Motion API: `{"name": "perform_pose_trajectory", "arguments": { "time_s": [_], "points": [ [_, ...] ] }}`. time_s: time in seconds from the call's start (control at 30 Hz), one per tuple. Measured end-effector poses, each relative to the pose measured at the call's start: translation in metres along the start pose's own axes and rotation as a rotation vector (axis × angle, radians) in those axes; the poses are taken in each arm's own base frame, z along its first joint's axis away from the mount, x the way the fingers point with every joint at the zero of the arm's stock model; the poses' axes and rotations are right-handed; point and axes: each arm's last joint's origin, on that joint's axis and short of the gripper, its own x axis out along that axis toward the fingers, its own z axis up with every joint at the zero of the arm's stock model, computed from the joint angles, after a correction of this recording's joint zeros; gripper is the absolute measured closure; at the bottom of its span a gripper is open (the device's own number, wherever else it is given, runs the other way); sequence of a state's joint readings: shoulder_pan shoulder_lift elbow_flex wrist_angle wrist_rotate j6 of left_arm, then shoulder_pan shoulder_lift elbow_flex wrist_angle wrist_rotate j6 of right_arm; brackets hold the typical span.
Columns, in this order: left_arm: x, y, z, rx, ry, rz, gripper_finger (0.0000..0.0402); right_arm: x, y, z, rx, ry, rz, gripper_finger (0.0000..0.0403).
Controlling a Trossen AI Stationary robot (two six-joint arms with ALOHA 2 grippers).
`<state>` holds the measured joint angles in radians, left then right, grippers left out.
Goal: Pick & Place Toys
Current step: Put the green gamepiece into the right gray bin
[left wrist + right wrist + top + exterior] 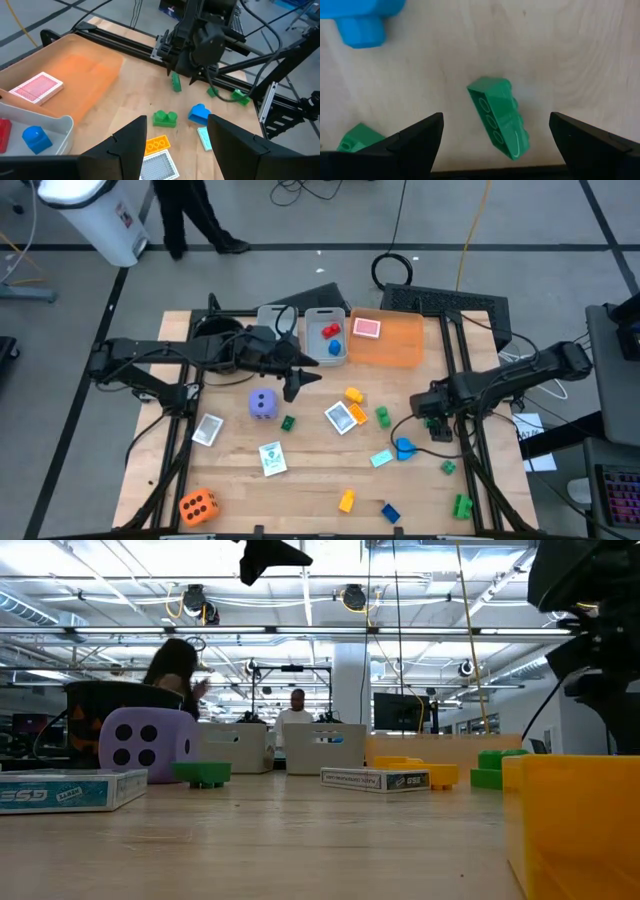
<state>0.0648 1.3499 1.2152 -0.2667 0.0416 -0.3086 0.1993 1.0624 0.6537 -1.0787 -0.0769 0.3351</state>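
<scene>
Right wrist view gives us the relation that matters: the green brick (499, 116) lies on the bare wood between the right gripper (495, 137)'s two fingers, which stand spread as wide as they go, with clear wood on both sides of it. Nothing is pinched. The brick's long axis runs slantwise across the gap, neither square to the fingers nor in line with them, so we judge that a straight close would catch it corner-first and might spin or tip it; a small wrist turn would probably seat it better. A blue brick (365, 19) sits well off to one side, and another green piece (357, 137) lies just beyond one finger.

From above, the right gripper (434, 412) hangs over the right side of the table (300, 500). The green brick is hidden under it there, with the blue brick (404, 448) just beside.

The left gripper (175, 145) is up near the bin (337, 356), fingers parted and empty, well apart from this brick. So the right arm is plainly the nearer one, and we take the coming move to be a drop and a close on it.
</scene>
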Motion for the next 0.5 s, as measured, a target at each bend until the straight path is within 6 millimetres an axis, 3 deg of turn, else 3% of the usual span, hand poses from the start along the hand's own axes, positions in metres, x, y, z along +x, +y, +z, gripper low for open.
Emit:
{"name": "perform_pose_trajectory", "arguments": {
  "time_s": [0.33,0.5],
  "points": [
    [0.0,0.002,0.001,0.009,-0.002,0.005,0.0186,0.02,0.002,0.013,0.02,0.096,-0.063,0.0048],
    [0.0,0.002,0.001,0.016,-0.002,0.005,0.0186,0.026,0.002,0.015,0.024,0.144,-0.077,0.008]
  ]
}}
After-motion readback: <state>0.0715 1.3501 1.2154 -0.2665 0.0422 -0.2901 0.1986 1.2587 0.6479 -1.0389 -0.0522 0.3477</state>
